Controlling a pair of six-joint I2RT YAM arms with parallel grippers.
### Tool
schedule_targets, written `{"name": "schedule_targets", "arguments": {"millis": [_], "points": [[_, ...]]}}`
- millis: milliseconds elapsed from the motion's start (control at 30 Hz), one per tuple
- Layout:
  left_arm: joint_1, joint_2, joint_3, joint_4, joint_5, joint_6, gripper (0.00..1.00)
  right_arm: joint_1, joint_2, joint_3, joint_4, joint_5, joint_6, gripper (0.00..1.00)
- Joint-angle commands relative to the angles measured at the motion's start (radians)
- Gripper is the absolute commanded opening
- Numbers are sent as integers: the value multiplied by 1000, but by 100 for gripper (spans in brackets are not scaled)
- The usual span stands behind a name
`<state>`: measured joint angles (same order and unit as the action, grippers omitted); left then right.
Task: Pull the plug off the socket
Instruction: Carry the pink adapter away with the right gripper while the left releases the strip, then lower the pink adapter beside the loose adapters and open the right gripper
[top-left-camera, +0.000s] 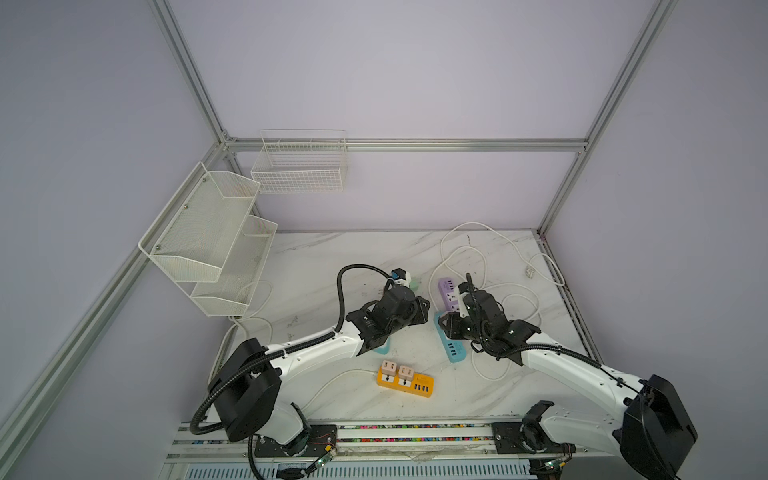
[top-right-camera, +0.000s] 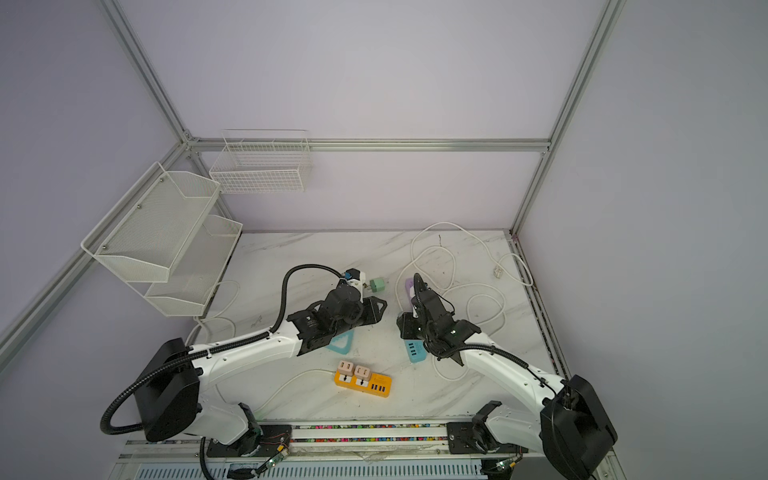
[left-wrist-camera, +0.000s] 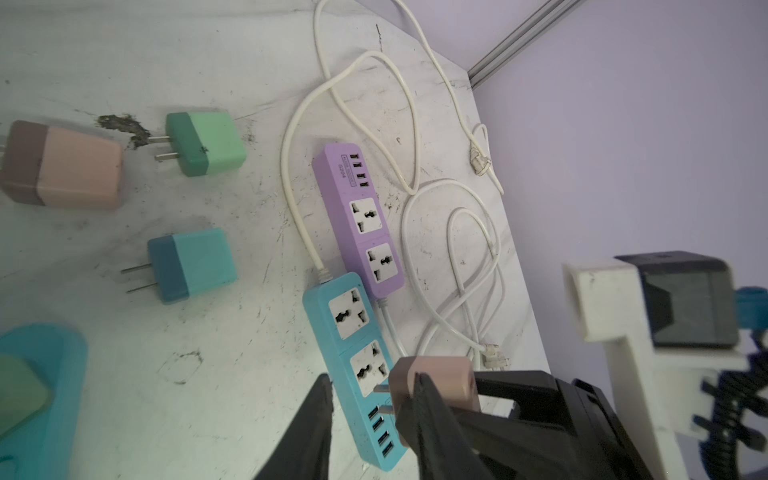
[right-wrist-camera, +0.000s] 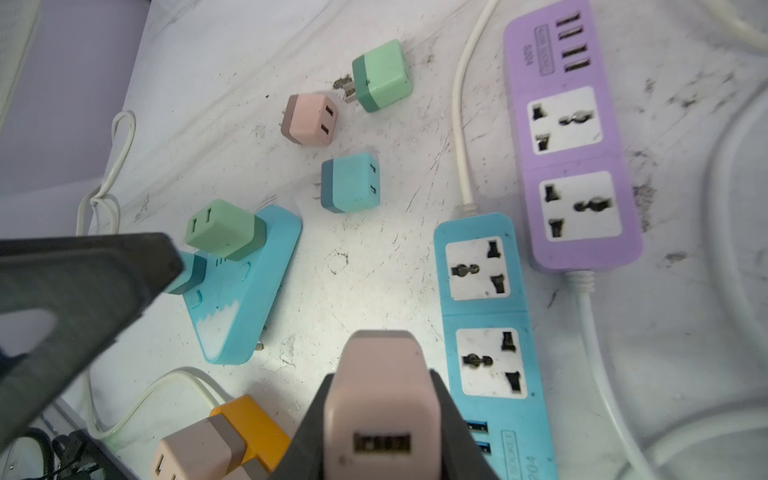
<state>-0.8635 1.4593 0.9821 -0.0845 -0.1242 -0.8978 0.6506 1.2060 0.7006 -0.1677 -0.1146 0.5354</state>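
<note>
Step in hand, as judged: the pull-off is over for one plug, and a carry-away is due. The pink plug (right-wrist-camera: 380, 365) is clamped in the right end effector (right-wrist-camera: 382, 415) at lower centre of the right wrist view, USB face toward the cam. In the left wrist view its prongs are seen bare at lower centre, in no socket of the blue strip (left-wrist-camera: 320, 299), so it is held off the bench (top-left-camera: 332, 257). The left end effector (left-wrist-camera: 370, 399) is narrowly parted w/ nothing gripped. Its fingers frame the strip's USB end in the picture; contact can't be told. The next move prob. calls for the plug to be set down by the loose green plug (left-wrist-camera: 205, 143), upper left, then released. In both top views the held plug is hidden under the wrists, but the orange strip (top-left-camera: 405, 380), w/ two plugs seated, is shown whole. The right wrist view shows the triangular adapter (right-wrist-camera: 245, 291), w/ two more plugged in.
</note>
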Motion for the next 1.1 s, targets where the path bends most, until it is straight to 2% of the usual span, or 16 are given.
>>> {"name": "schedule_targets", "arguments": {"millis": [0, 433, 1067], "points": [[5, -91, -63, -73, -54, 36, 34, 1, 20, -43, 181, -72, 61, 10], [6, -303, -187, -192, -124, 27, 41, 98, 285, -35, 474, -82, 140, 10], [12, -393, -264, -224, -160, 19, 42, 107, 528, 62, 609, -87, 161, 10]]}}
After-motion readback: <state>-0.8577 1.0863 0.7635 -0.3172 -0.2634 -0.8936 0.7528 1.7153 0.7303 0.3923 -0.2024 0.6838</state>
